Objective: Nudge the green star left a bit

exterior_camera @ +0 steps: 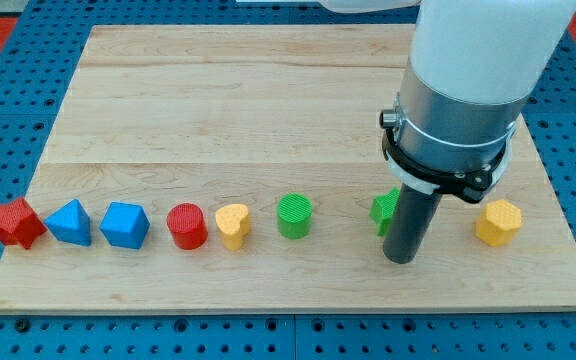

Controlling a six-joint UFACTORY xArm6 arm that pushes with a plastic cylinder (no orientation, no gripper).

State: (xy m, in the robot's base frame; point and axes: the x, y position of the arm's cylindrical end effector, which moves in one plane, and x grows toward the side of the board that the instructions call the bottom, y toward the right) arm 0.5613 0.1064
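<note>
The green star (384, 208) lies on the wooden board (268, 100) right of centre, mostly hidden behind my rod. My tip (400, 259) rests on the board just below and right of the star, touching or nearly touching it. A green cylinder (294, 215) stands to the star's left.
A row of blocks runs along the board's lower part: red star (16, 222), blue block (70, 222), blue block (125, 225), red cylinder (186, 226), yellow heart (233, 225), and a yellow hexagon (498, 221) right of my tip. The arm's white body (468, 60) overhangs the upper right.
</note>
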